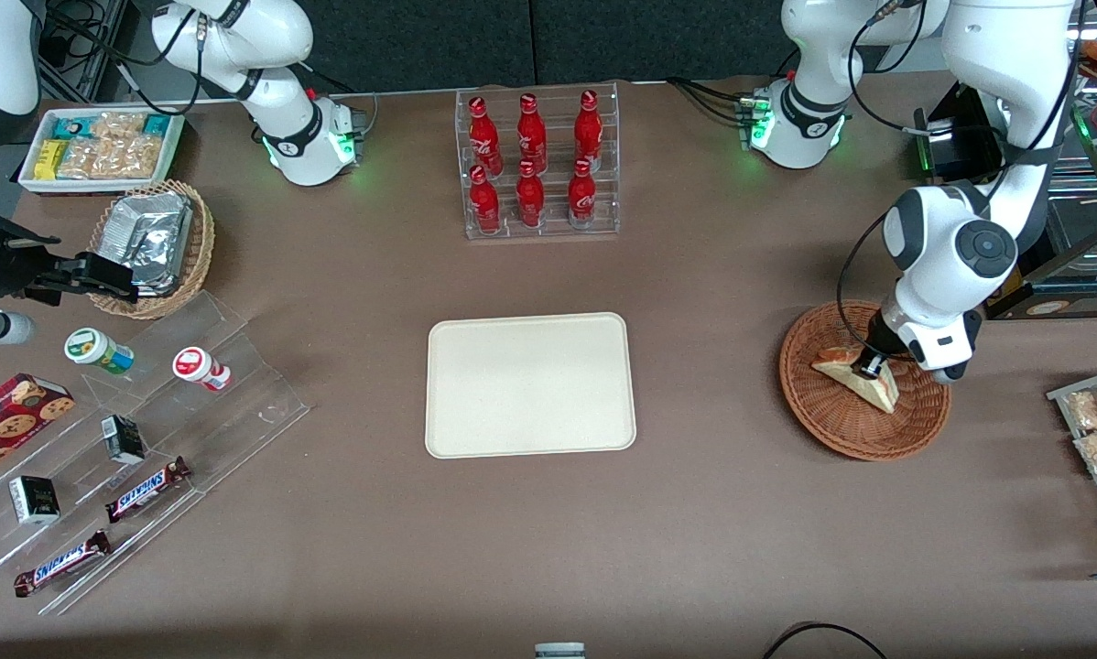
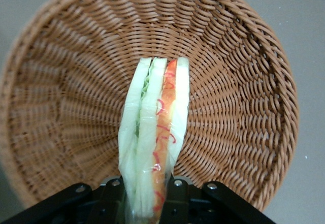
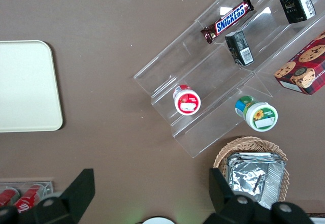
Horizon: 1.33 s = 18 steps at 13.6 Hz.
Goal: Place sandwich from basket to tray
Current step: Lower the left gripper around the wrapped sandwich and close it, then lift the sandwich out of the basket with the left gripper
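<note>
1. While the tray point(image 1: 530, 384) sits bare at the middle of the worktop point(image 1: 695, 531), the sandwich point(image 1: 864, 380) has not left the basket point(image 1: 832, 416), so the main part of the job is still ahead.
2. Down in that basket is the end effector point(image 1: 871, 368), and from the wrist camera the sandwich point(image 2: 155, 148) stands on edge between the two black fingers point(image 2: 175, 198), bread slices upright and the red and green filling showing along its edge.
3. My reading is that the end effector is closed on the sandwich, pinching its lower end; whether the sandwich is off the wicker yet I cannot tell.
4. Seen from the front, the basket lies at about 3 o'clock from the tray, well apart from it, toward the working arm's end of the worktop.
5. Done so far, as I judge it: the reach and the grip.
6. Left to do: lift the sandwich over the basket rim point(image 2: 284, 82), carry it across toward 9 o'clock, set it on the tray and let go.
7. At 12 o'clock from the tray is a rack of red bottles point(image 1: 535, 165), out of the likely path.
</note>
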Available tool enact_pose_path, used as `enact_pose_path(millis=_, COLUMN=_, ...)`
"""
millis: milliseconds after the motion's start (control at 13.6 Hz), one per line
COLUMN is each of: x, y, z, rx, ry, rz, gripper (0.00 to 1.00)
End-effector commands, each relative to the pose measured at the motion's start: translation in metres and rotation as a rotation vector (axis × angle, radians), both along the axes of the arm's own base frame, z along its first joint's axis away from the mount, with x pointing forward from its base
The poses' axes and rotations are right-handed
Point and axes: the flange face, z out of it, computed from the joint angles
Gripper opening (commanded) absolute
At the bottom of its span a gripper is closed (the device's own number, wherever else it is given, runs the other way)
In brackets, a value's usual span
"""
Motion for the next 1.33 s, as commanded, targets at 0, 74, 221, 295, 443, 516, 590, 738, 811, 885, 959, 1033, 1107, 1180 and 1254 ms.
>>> enact_pose_path(millis=0, x=0.002, y=-0.013, z=0.064, rx=0.038, ry=0.039, rz=-0.046, gripper=0.06)
enact_pose_path(millis=74, x=0.008, y=-0.026, z=0.085, rx=0.048, ry=0.078, rz=-0.074, gripper=0.06)
enact_pose_path(millis=221, x=0.022, y=-0.052, z=0.130, rx=0.061, ry=0.123, rz=-0.113, gripper=0.06)
enact_pose_path(millis=295, x=0.025, y=-0.068, z=0.153, rx=0.066, ry=0.138, rz=-0.136, gripper=0.06)
enact_pose_path(millis=443, x=0.026, y=-0.105, z=0.187, rx=0.071, ry=0.139, rz=-0.194, gripper=0.06)
enact_pose_path(millis=516, x=0.025, y=-0.124, z=0.194, rx=0.071, ry=0.137, rz=-0.229, gripper=0.06)
enact_pose_path(millis=590, x=0.021, y=-0.155, z=0.198, rx=0.072, ry=0.127, rz=-0.286, gripper=0.06)
enact_pose_path(millis=738, x=0.013, y=-0.206, z=0.198, rx=0.075, ry=0.116, rz=-0.373, gripper=0.12)
enact_pose_path(millis=811, x=0.007, y=-0.241, z=0.184, rx=0.088, ry=0.132, rz=-0.436, gripper=0.11)
enact_pose_path(millis=885, x=0.000, y=-0.276, z=0.173, rx=0.097, ry=0.138, rz=-0.490, gripper=0.07)
enact_pose_path(millis=959, x=-0.005, y=-0.302, z=0.163, rx=0.102, ry=0.142, rz=-0.530, gripper=0.07)
enact_pose_path(millis=1033, x=-0.008, y=-0.331, z=0.154, rx=0.103, ry=0.136, rz=-0.571, gripper=0.07)
enact_pose_path(millis=1107, x=-0.011, y=-0.361, z=0.143, rx=0.098, ry=0.119, rz=-0.614, gripper=0.07)
enact_pose_path(millis=1180, x=-0.014, y=-0.388, z=0.127, rx=0.092, ry=0.102, rz=-0.649, gripper=0.07)
enact_pose_path(millis=1254, x=-0.013, y=-0.411, z=0.110, rx=0.087, ry=0.073, rz=-0.678, gripper=0.07)
